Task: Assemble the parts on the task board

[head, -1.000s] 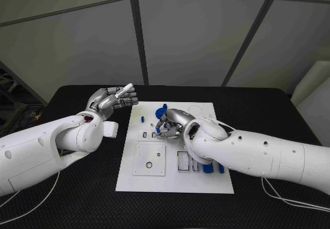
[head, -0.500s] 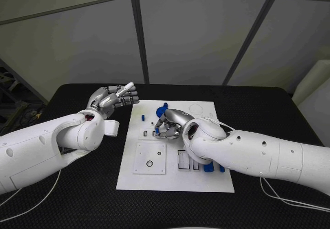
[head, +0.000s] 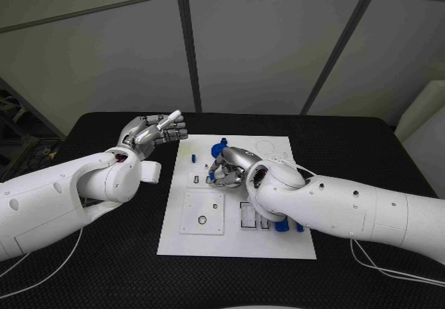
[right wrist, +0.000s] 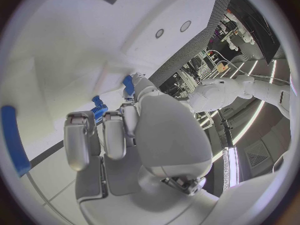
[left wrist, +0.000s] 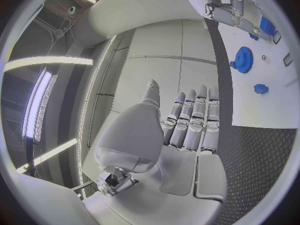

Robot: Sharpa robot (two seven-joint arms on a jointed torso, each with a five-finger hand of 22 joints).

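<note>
The white task board (head: 236,241) lies in the middle of the black table. My right hand (head: 232,167) is low over its far half, fingers curled down, pinching a small blue part (right wrist: 99,110) at the board's surface. A blue gear (head: 220,144) peeks out just beyond that hand and shows as a blue gear (left wrist: 242,60) from the left wrist. A small blue peg (head: 193,158) stands to its left. My left hand (head: 153,132) is raised over the table left of the board, its fingers (left wrist: 194,117) straight and side by side, holding nothing.
Blue bars (head: 283,226) stand in slots at the board's near right, beside pale rectangular slots (head: 247,217). A white inset plate (head: 202,214) with a dark ring sits near left. A long blue bar (right wrist: 14,137) lies close to my right hand. A cable (head: 390,270) trails at the right.
My right hand has crept slightly left over the board with the blue part still in its fingers. The left hand has stayed almost still.
</note>
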